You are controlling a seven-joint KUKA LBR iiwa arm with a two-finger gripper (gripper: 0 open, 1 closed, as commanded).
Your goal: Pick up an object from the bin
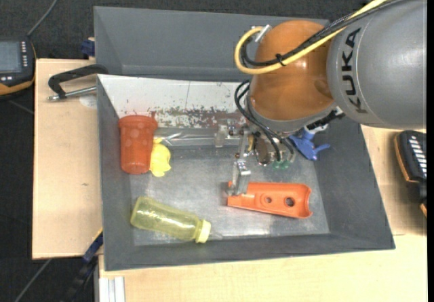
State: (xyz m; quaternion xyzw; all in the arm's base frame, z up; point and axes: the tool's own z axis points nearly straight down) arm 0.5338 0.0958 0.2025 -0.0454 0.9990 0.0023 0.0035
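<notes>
Orange flat plastic piece with 2 round holes (271, 200): lies on the bin floor with its narrow end directly under the jaws. Whether they touch it cannot be told. Judged the likeliest item for the pick.

Jaws: low over that narrow end; whether apart or together cannot be told.

Handling note: the piece is thin and lies flat, so the grasp should span its narrow width, seat low against the floor and lift straight up, or the long end may pivot.

Grey metal bin (169, 43), 6 items:
- Well apart from the jaws, view's left: red-orange dimpled plastic cup (136, 142) on its side, touching a small yellow soft lump (160, 159).
- Towards the front wall: translucent yellow plastic bottle (169, 220), on its side.
- To the view's right of the jaws and a little behind, partly hidden: blue plastic piece (312, 143) and small green item (281, 163).
</notes>
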